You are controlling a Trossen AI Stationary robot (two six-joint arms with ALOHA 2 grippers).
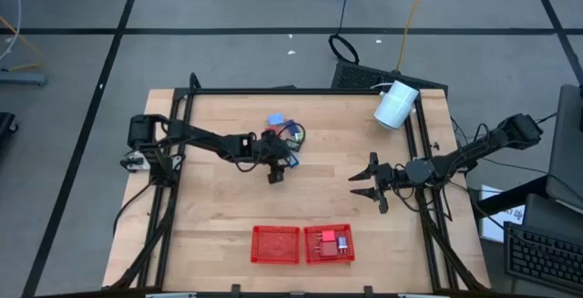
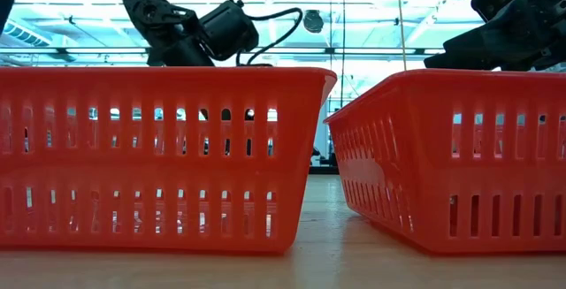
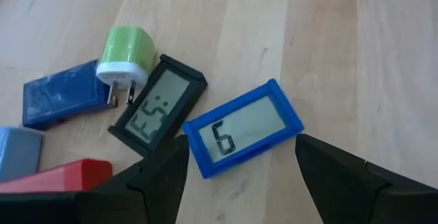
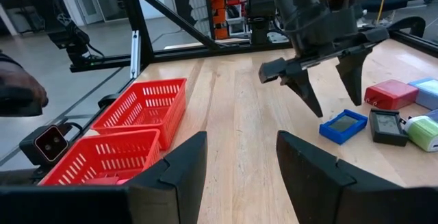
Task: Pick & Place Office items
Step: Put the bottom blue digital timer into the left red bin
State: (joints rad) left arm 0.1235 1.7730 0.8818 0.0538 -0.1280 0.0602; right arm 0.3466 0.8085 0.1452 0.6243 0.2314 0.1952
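Left hand [image 3: 239, 166] open, empty, poised over blue-framed display block [image 3: 242, 127]; pile remains mid-worktop. Right hand [image 1: 366, 185] open, idle. One red mesh basket [image 1: 329, 243] holds items.

The blue-framed display [image 3: 243, 129] shows the digit "6". The black-framed display [image 3: 157, 107] shows segmented characters that cannot be read with certainty. No other text is legible.

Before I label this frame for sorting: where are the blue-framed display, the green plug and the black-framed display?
blue-framed display [image 3: 243, 128], left wrist view, screen.
green plug [image 3: 127, 51], left wrist view, green body.
black-framed display [image 3: 156, 107], left wrist view, screen.
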